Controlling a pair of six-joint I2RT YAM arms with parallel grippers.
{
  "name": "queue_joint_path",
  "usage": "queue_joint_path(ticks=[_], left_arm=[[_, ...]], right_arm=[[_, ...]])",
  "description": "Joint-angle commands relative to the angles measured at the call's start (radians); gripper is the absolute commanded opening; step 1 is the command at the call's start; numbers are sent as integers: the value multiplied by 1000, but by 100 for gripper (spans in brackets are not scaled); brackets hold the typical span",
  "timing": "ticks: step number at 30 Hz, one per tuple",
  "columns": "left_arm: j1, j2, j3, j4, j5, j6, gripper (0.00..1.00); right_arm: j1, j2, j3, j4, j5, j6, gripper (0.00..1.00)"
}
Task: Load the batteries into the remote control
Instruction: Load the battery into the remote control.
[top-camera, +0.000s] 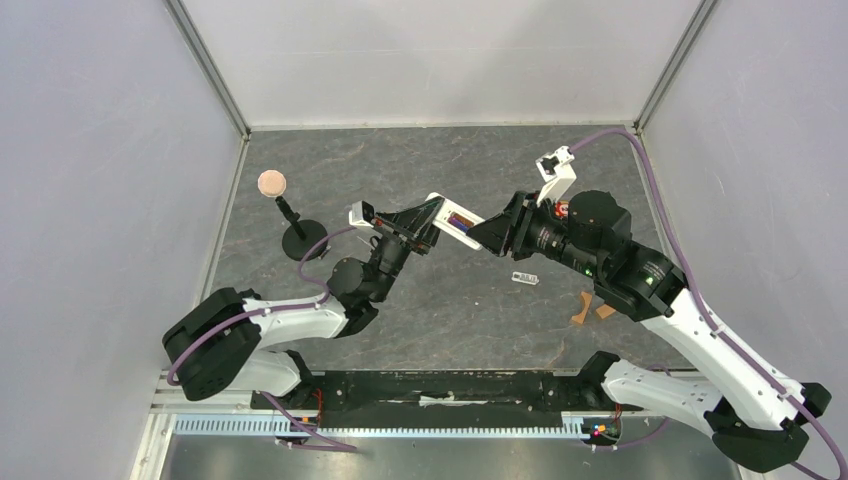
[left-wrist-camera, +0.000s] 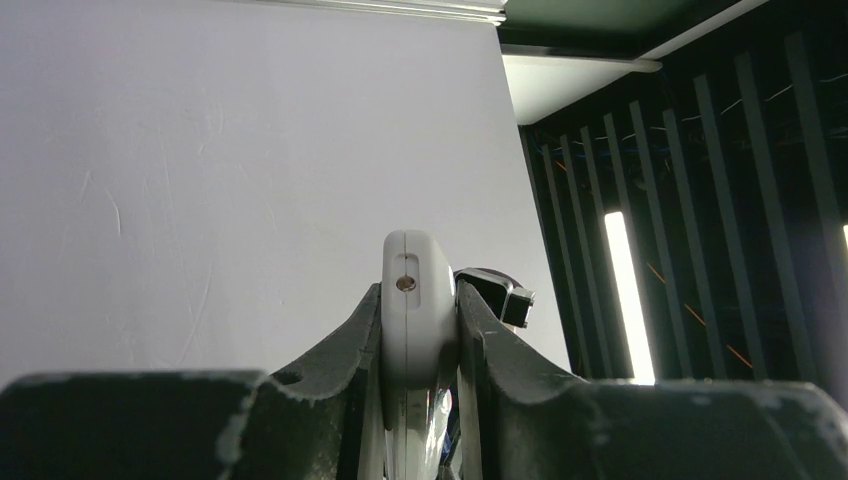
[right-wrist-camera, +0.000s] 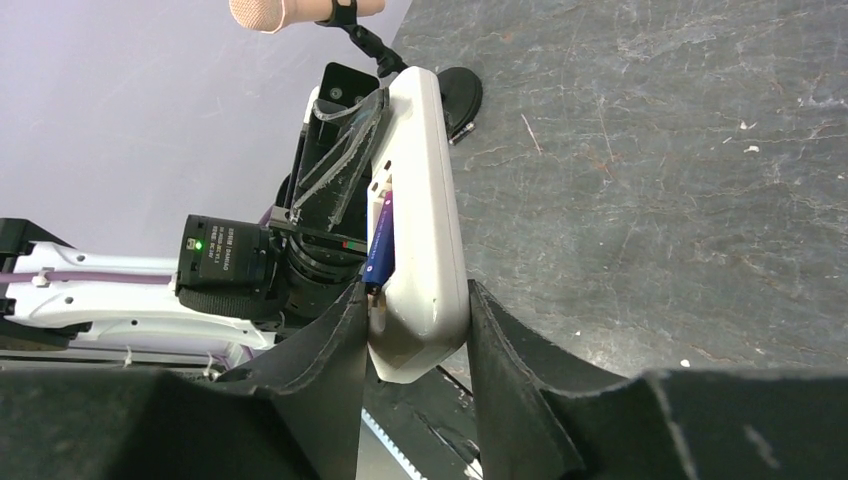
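The white remote control is held in the air between both arms, its open bay facing up. A dark purple-blue battery lies in the bay. My left gripper is shut on the remote's left end; in the left wrist view the remote's end sits pinched at my left gripper. My right gripper is shut on the right end. In the right wrist view the remote runs away from my right gripper, and the battery lies along its left side, its near tip by my left finger.
A black stand with a pink round top is at the left. A small white strip lies on the grey table under my right arm. Tan wooden pieces lie to its right.
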Motion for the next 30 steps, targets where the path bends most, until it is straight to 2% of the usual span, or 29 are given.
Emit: queue_joint_path(ticks=[1, 10, 19, 24, 30], left_arm=[[-32, 2, 46, 96, 6, 23, 2], [-70, 5, 106, 104, 90, 193, 2], [-77, 0, 99, 228, 201, 429, 2], [-78, 1, 122, 232, 278, 491, 2], [-78, -1, 108, 231, 275, 504, 2]], right_arm=[[-1, 4, -17, 28, -7, 8, 37], [1, 19, -26, 5, -33, 27, 27], [-3, 15, -44, -17, -17, 79, 16], [-8, 23, -60, -23, -25, 109, 14], [-17, 36, -61, -76, 13, 137, 9]])
